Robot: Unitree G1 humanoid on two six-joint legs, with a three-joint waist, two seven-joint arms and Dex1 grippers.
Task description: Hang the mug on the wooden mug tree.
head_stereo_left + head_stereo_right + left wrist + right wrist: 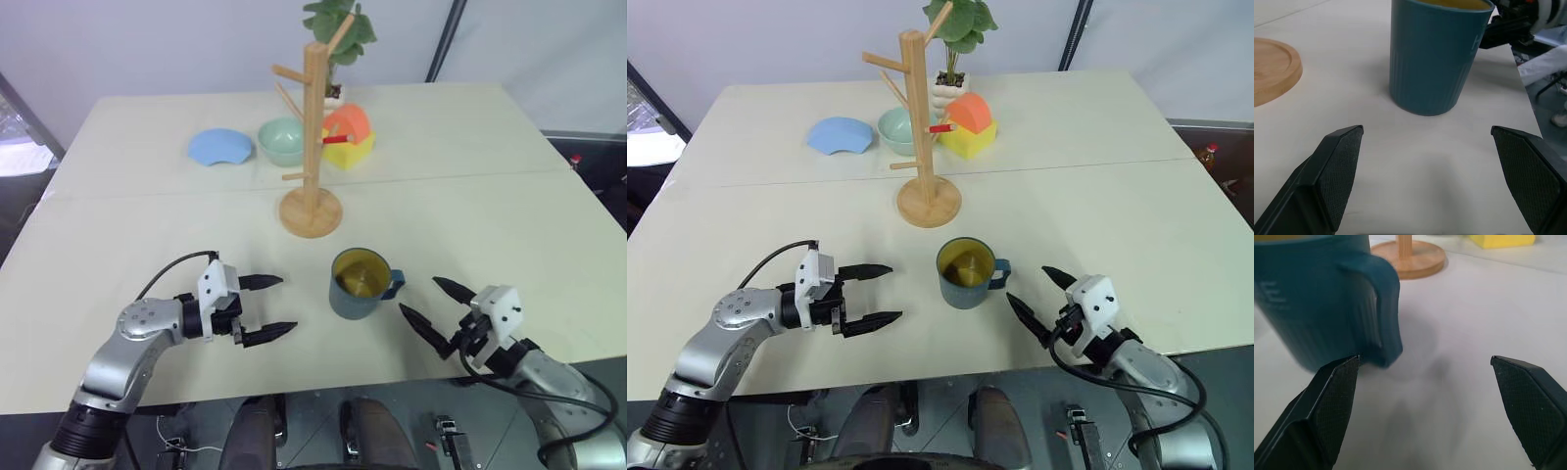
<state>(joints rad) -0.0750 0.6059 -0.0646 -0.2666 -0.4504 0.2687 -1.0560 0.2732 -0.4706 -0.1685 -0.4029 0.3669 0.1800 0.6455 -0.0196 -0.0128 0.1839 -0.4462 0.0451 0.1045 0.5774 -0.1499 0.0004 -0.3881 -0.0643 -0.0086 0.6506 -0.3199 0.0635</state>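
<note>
The dark teal mug [359, 285] stands upright on the table near its front edge, yellowish inside, its handle [1386, 308] turned toward my right arm. Behind it rises the wooden mug tree [312, 147] on its round base, all its pegs bare. My left gripper [277, 306] is open to the left of the mug, pointing at it across a gap; the left wrist view has the mug [1436, 54] straight ahead between the fingers. On the mug's other side my right gripper [425, 302] is open, close to the handle and holding nothing.
Behind the tree lie a pale green bowl [282, 141], a blue plate-like piece [220, 148], an orange and yellow block [347, 136] and a potted plant [338, 34]. The table's front edge [323, 384] runs just below both grippers.
</note>
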